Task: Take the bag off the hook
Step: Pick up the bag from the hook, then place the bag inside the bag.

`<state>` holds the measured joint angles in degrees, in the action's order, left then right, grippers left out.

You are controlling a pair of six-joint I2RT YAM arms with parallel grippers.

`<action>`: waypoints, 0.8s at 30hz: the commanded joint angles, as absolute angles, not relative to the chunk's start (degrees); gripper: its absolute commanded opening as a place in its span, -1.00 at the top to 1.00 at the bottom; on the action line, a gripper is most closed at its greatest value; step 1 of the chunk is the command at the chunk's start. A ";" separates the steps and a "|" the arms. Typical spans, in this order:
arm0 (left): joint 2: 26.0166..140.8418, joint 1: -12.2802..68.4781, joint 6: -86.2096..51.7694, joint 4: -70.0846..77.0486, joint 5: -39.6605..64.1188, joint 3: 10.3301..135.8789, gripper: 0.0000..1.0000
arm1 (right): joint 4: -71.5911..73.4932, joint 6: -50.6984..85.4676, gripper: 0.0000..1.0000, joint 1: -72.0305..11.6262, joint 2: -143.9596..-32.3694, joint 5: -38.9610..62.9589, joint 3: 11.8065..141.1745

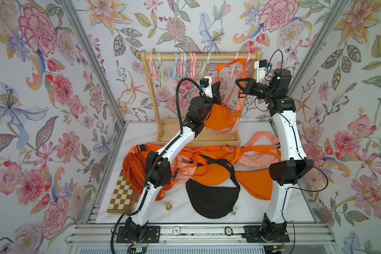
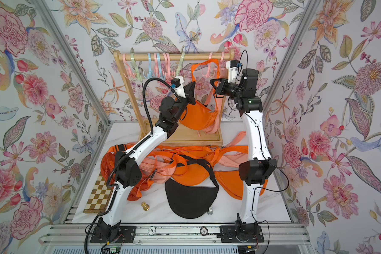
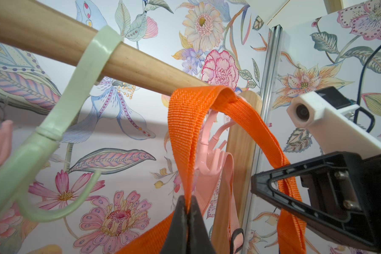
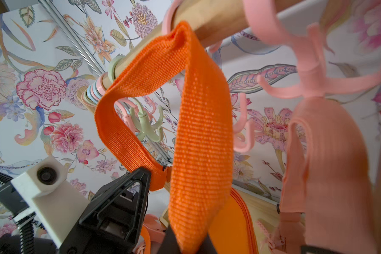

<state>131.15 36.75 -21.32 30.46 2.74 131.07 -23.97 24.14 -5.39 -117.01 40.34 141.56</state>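
An orange bag (image 1: 220,118) (image 2: 196,116) hangs in front of the wooden rack. Its orange strap (image 1: 233,62) (image 3: 185,123) (image 4: 202,132) loops up to the rod, folded above the prongs of a pink hook (image 1: 233,73) (image 3: 209,154) (image 4: 242,132). The hook's stem runs up inside the loop. My left gripper (image 1: 218,86) (image 2: 193,84) (image 3: 187,200) is shut on the loop's left run. My right gripper (image 1: 238,83) (image 2: 212,81) (image 4: 191,242) is shut on its right run, just below the hook. The two grippers are close together.
A peach bag strap (image 4: 330,165) hangs from a second pink hook (image 4: 312,88) beside the rack's right post. Several empty hooks (image 1: 180,66) line the rod (image 3: 53,39). Orange, peach and black bags (image 1: 211,198) are piled on the table, beside a chessboard (image 1: 121,193) and chess pieces (image 1: 168,206).
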 commanded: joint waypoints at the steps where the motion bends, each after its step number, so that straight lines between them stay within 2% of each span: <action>1: 122.31 38.59 -17.36 33.83 1.43 124.55 1.00 | -22.41 20.56 1.00 -5.21 -107.36 38.36 136.14; 7: 109.94 40.73 -15.49 36.26 0.07 110.41 1.00 | -22.42 21.52 1.00 -2.83 -93.65 36.08 122.53; 13: 101.97 46.01 -15.66 36.06 -0.47 99.44 1.00 | -22.41 23.95 1.00 1.54 -77.60 28.95 107.12; 18: 99.92 53.21 -16.90 33.30 2.06 95.15 1.00 | -24.44 27.25 1.00 12.29 -65.61 27.90 96.51; 22: 99.87 58.52 -17.70 29.94 4.72 93.35 1.00 | -29.23 30.02 1.00 21.32 -61.99 33.57 92.92; 24: 99.13 61.25 -16.52 27.72 3.46 91.55 1.00 | -31.41 29.64 1.00 23.11 -59.62 32.51 90.47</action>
